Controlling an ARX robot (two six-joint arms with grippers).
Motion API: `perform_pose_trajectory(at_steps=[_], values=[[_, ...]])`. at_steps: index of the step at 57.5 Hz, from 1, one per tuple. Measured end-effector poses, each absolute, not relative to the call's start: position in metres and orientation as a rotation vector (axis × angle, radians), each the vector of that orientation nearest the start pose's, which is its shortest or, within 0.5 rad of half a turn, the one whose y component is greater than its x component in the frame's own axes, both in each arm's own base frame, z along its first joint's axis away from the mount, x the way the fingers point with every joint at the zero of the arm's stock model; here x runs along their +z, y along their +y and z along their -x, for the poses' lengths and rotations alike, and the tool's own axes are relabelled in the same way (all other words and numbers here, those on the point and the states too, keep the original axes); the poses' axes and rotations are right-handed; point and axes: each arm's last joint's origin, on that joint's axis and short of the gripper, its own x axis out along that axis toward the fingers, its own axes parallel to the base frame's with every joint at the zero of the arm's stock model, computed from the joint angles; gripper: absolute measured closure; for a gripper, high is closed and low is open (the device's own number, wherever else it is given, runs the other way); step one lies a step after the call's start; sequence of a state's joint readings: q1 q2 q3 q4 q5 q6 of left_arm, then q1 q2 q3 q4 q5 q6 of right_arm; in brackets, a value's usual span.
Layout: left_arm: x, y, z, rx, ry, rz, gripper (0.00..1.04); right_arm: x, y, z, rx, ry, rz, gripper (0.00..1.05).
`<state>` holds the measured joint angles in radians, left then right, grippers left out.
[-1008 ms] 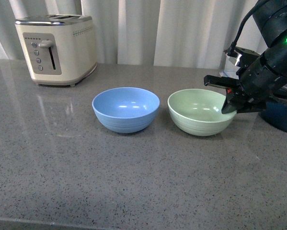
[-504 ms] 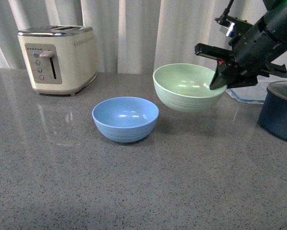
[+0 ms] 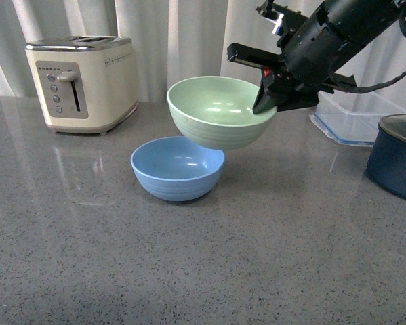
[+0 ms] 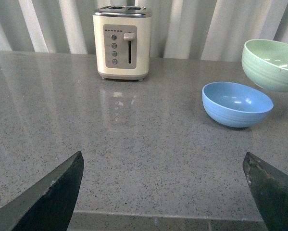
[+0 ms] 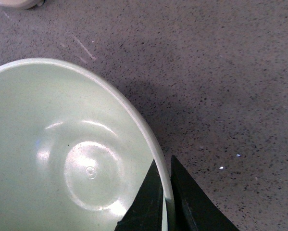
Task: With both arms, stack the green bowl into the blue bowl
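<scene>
Right gripper: clamped on the right-hand rim of the green bowl, one finger inside the wall and one outside (right wrist view). The bowl is clear of the tabletop, mouth up, roughly level.

Blue bowl: on the tabletop near its middle, mouth up, nothing in it.

Key relation: the green bowl hangs above the blue one but is not centred over it. It is offset toward the tabletop's right edge, and the two are apart. Judgement: what remains is a short shift left, then straight down.

Left gripper: fingers spread wide, holding nothing, near the front edge, well apart from both bowls. The right arm is the nearer.
</scene>
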<state>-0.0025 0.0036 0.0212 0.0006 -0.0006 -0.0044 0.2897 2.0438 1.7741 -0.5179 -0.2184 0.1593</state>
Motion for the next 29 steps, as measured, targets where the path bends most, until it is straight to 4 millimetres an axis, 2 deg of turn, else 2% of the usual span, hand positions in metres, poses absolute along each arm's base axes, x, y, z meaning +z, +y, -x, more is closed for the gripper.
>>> perform_pose_trajectory(at_steps=[17,29], values=[[0.170,0.000,-0.097,-0.002,-0.018,0.004,0.07,0.253,0.167,-0.453,0.477,0.859,-0.088,1.04],[0.170,0.000,-0.097,-0.002,-0.018,0.004,0.07,0.243,0.175,-0.459,0.490,0.881,-0.080,1.04]])
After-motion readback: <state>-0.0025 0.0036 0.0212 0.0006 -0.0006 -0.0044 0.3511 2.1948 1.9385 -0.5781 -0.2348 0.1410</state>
